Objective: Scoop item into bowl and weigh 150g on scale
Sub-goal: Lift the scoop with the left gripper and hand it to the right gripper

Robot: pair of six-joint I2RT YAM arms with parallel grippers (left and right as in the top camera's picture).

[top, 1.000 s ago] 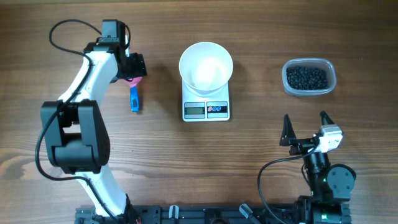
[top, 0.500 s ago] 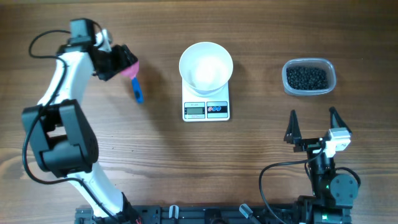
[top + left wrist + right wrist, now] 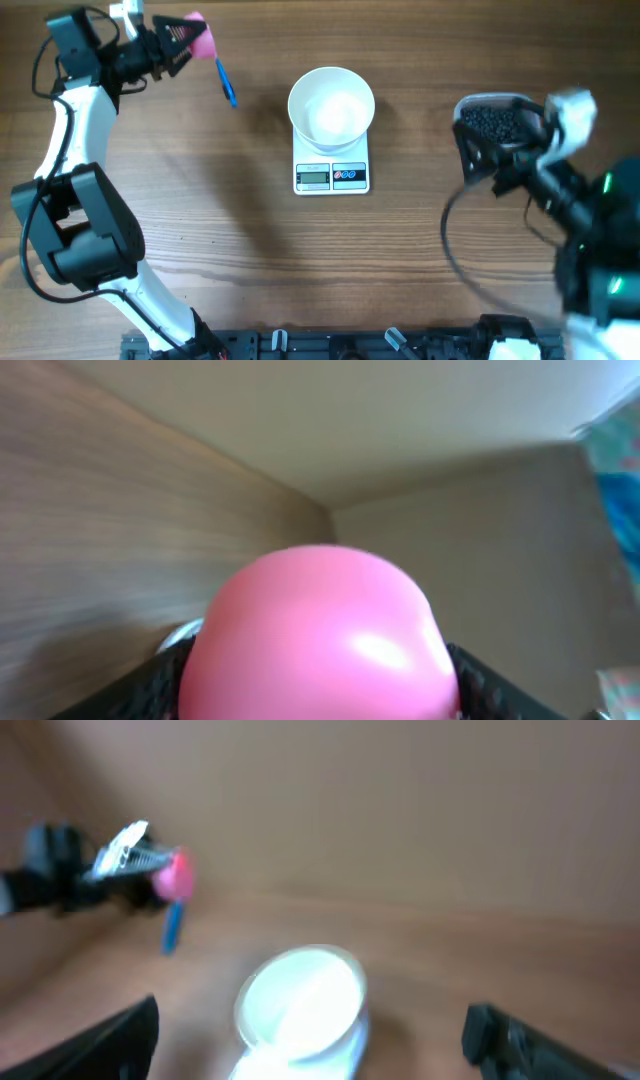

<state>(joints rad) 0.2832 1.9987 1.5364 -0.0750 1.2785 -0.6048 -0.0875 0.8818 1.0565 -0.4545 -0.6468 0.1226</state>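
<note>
Overhead, the brown wooden table (image 3: 420, 260) holds everything, and the main hazard is the arms. The right gripper (image 3: 497, 140) hangs blurred over the clear rounded plastic tub (image 3: 532, 112), empty and with its jaws wide apart. A low pass there could knock the tub and spill it.

The small flat white rectangular digital scale (image 3: 332, 176) sits mid-table with the round plain white bowl (image 3: 331, 108) on its platform. The bowl looks empty. A nudge to either one would push the bowl off centre and upset the reading.

The left gripper (image 3: 176, 46) is clamped on the small pink scoop (image 3: 196, 38) at the far-left corner, with the blue handle (image 3: 227, 82) sticking out. The grip seems to be on the pink cup rather than the handle, though the wrist view is too close to be sure. If so, the scoop may twist or slip.

The tiny round black beads (image 3: 490, 123) all lie in the tub, well apart from the scoop. If tipped out, they would scatter and roll.
</note>
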